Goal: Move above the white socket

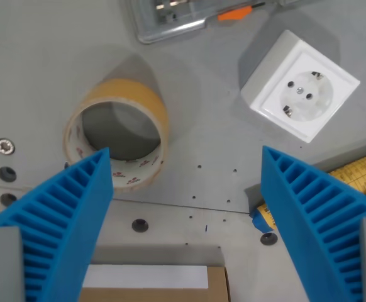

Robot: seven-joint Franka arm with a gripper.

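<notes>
**Wrist view: claw spread wide, socket off to the upper right**

Wrist view looks straight down on a grey desk (38,75). At the wrist view's left lies a roll of tape (117,132), flat with the hollow core facing up; the left blue ribbed finger (63,220) overlaps its lower rim in the picture. The claw (186,182) is spread wide with nothing between its fingers, only bare desk with small holes and screws. Below, a brown cardboard box (158,286) with a white label shows at the bottom edge. Along the top edge lies a clear plastic case (170,19) with an orange part. The white socket (299,85) sits at the upper right, well apart from the tape. Under the right finger lies a blue cylinder with a yellow printed label (362,173).
</notes>
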